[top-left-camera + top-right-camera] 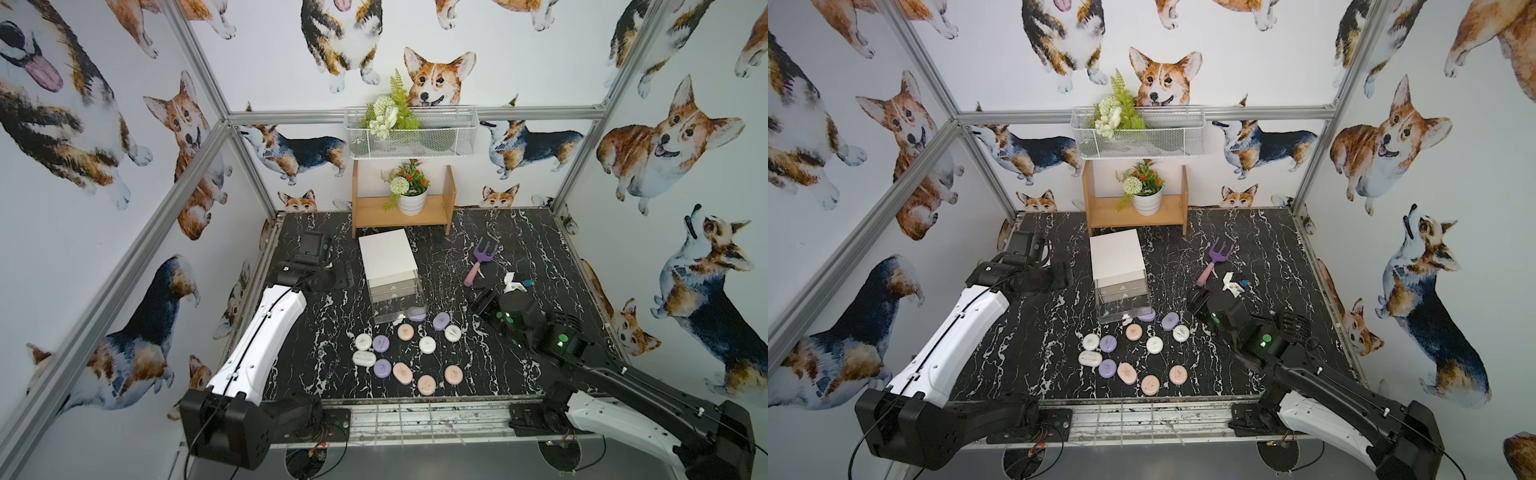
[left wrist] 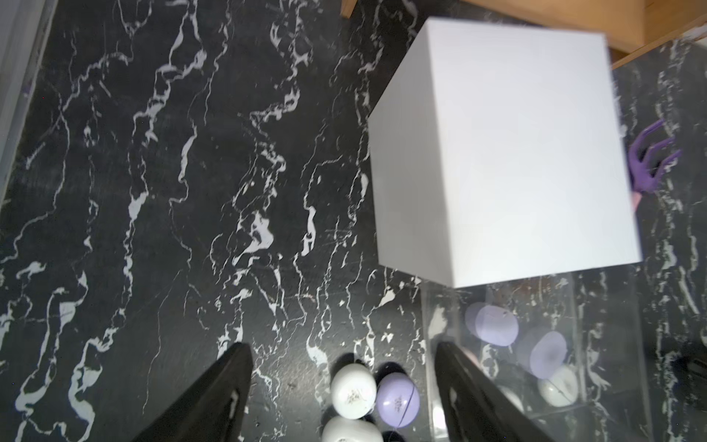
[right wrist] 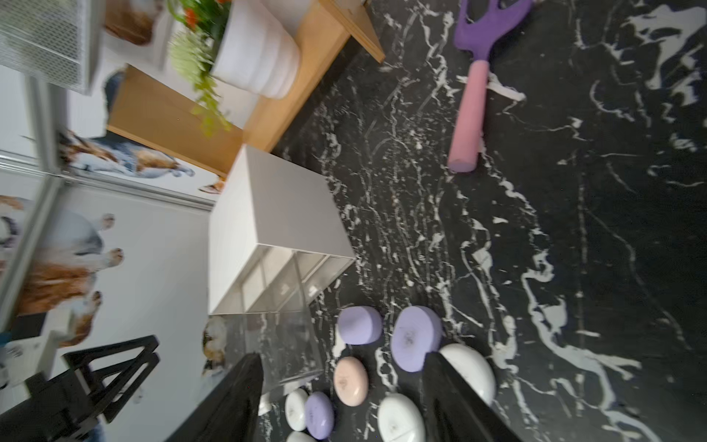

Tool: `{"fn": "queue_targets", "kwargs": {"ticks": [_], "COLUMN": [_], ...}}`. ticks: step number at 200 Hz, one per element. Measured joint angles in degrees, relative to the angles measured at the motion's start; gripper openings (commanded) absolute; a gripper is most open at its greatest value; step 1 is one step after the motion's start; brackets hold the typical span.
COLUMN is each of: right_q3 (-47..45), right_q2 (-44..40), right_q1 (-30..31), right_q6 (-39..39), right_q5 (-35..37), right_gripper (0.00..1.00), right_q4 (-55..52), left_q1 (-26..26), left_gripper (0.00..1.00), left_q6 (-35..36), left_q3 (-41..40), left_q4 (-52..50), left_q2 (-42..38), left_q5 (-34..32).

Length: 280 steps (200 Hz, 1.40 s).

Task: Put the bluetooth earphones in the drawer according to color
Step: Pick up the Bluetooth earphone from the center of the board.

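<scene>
Pink pebble cases (image 1: pixel 427 384) nearest, lilac and white beyond, clear drawer (image 1: pixel 390 305) open

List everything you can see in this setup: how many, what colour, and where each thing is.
earphone cases: twelve; four white, four purple, four pink; on the table in front of the cabinet, one purple at the open drawer's front corner
cabinet: one, white; middle of the table
drawer: three, bottom one clear and pulled out
toy fork: one, purple with a pink handle; right of the cabinet
small item: one, white with a blue bit; near the fork, too small to name
shelf: one, wooden; back of the table
potted plant: one, white pot; on the shelf
basket: one, white wire, holding flowers; back wall
table: one, black marble
left gripper: open, empty
right gripper: open, empty
</scene>
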Motion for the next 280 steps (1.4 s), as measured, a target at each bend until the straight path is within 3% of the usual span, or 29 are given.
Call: {"fn": "queue_targets", "kwargs": {"ticks": [32,79,126,280], "right_q3": [2.14,10.32,13.94,19.82], "right_q2": [12.66,28.98,35.06,45.53], "right_q1": [-7.21,-8.35,-8.50,-5.29], "right_q6": [-7.06,-15.47,-18.43,-22.62], "right_q5": [-12.59,-23.15,-25.53,-26.60], "right_gripper": [0.66,0.59,0.54,0.58], "right_q4": [-1.42,-1.60,-1.64,-6.80], "left_q1": [3.21,5.90,6.80,6.91], "left_gripper": [0.80,0.80,0.80,0.79], "left_q6": [-0.09,-0.04,0.02,0.15], "left_q3": [-7.87,-13.07,-15.50,-16.92], "left_q4": [1.40,5.22,7.61,9.44], "left_q2": [-2.97,-3.43,-3.45,-3.34], "left_q5": [2.14,6.71,9.42,11.02]}}
